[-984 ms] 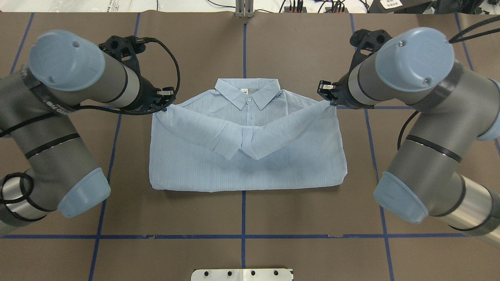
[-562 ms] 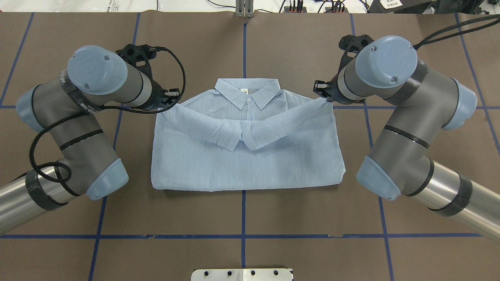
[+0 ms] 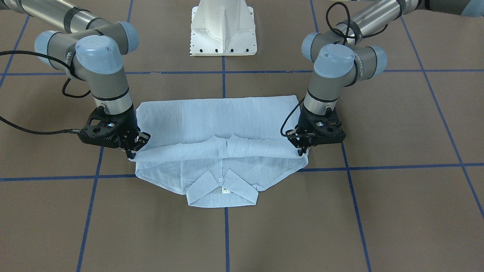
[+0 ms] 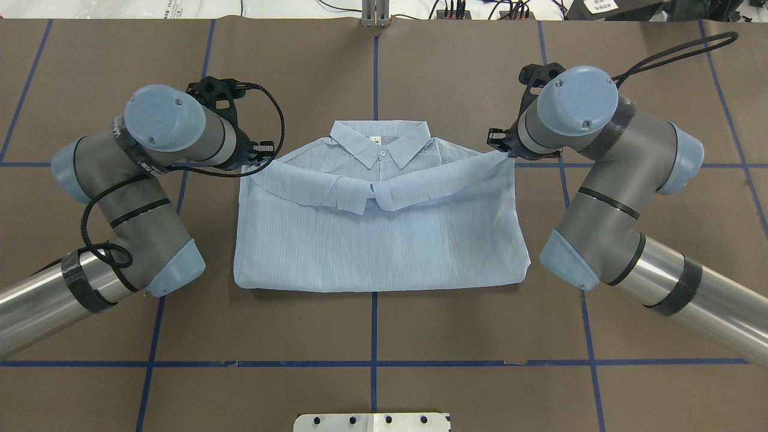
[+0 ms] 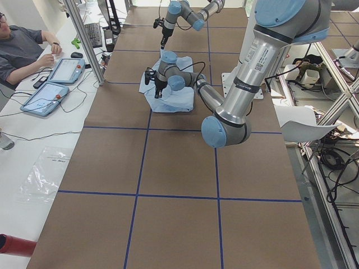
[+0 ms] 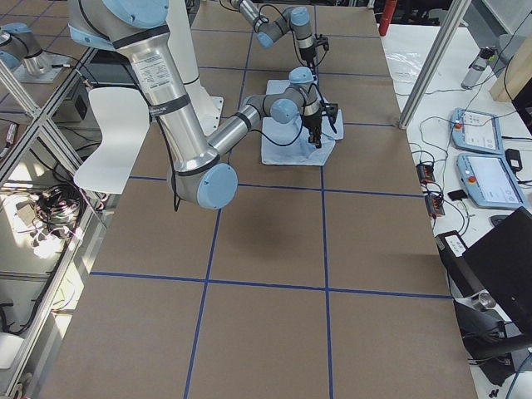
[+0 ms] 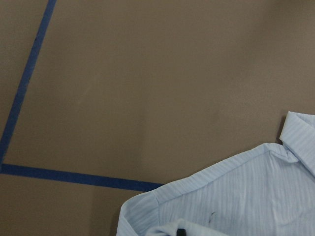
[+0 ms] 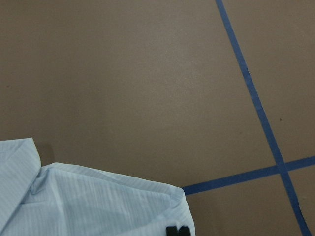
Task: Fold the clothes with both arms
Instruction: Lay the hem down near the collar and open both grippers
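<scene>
The light blue striped shirt lies front up on the brown table, collar on the far side and both sleeves folded across the chest, cuffs meeting at the middle. My left gripper is shut on the shirt's left shoulder corner; in the front view it pinches the sleeve fold just off the table. My right gripper is shut on the other shoulder corner, shown in the front view. Each wrist view shows shirt fabric at a black fingertip on the bottom edge.
The white pedestal base stands behind the shirt's hem. Blue tape lines grid the brown table cover. An operator sits at a side table with tablets across from the robot.
Both arms have drawn their elbows in toward the shirt, while the grippers stay at the shoulders. The sleeve cuffs have slid up toward the collar, so their V is flatter.
</scene>
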Robot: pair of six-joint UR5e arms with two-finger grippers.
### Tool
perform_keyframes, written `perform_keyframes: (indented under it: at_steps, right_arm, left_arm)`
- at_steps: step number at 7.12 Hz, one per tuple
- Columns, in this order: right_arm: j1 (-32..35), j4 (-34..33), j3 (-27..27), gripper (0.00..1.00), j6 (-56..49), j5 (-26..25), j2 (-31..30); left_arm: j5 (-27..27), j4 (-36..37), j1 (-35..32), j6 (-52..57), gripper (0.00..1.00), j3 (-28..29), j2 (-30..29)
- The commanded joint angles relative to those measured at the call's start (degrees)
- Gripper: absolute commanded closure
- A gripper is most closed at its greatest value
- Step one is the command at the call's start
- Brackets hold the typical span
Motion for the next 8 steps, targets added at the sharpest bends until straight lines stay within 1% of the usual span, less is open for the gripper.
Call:
perform_keyframes:
  at_steps: [1,2,3,4,5,7,8]
  right_arm:
    - [0.1,0.4,-0.2,1.00,-0.2,0.0,0.0]
    - [0.4,0.4,-0.1,0.25,0.3,0.0,0.0]
    - [0.8,0.1,-0.1,0.00,0.1,0.6,0.2]
    - [1.3,-0.2,-0.1,0.00,-0.4,1.8,0.2]
    - [2.9,-0.3,0.4,0.00,-1.1,5.6,0.1]
    - [3.1,-0.1,0.8,0.00,-1.7,6.2,-0.4]
    - [3.0,0.1,0.7,0.00,-1.7,6.2,-0.4]
  left_arm:
    - [-0.3,-0.4,-0.1,1.3,1.00,-0.3,0.3]
    - [-0.4,-0.4,-0.3,6.4,0.01,-1.0,0.4]
    - [-1.7,-0.2,-1.3,9.7,0.00,-3.6,0.8]
    - [-9.4,0.3,-3.4,12.0,0.00,-4.1,1.0]
    - [-12.3,-0.1,-3.9,12.8,0.00,-6.4,3.5]
    - [-12.5,-0.5,-1.8,11.5,0.00,-12.1,11.3]
    - [-12.1,-0.6,2.5,8.6,0.00,-13.0,12.8]
